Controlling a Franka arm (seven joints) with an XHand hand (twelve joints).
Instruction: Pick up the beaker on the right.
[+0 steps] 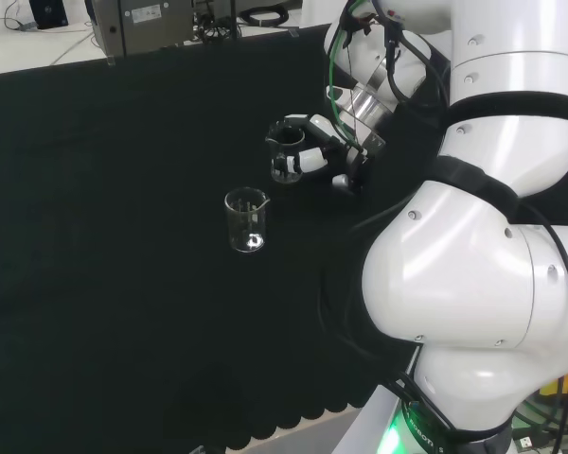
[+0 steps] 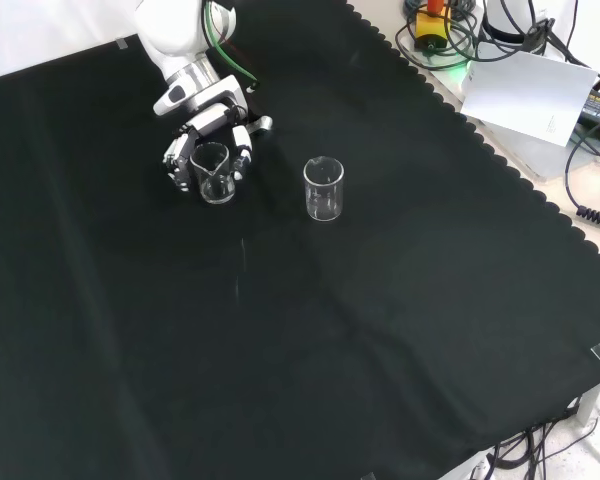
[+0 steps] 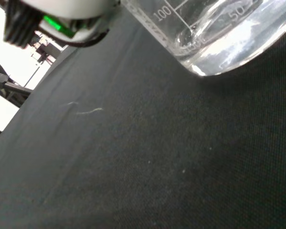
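Observation:
Two clear glass beakers stand out on the black cloth. The hand (image 1: 314, 157) has its fingers curled round one beaker (image 1: 285, 151), which is the one nearer the arm. In the front view that beaker (image 2: 215, 173) sits between the fingers of the hand (image 2: 208, 120), to the left of the other. The second beaker (image 1: 246, 219) stands alone and upright, apart from the hand; in the front view this free beaker (image 2: 323, 188) is to the right. The wrist view shows the held beaker's base (image 3: 214, 43) close to the cloth; I cannot tell whether it touches.
The arm's white links (image 1: 473, 255) stand large at the head view's right. Cables and a white sheet (image 2: 525, 90) lie past the cloth's scalloped edge at the front view's upper right. Equipment boxes (image 1: 156, 21) stand beyond the cloth's far edge.

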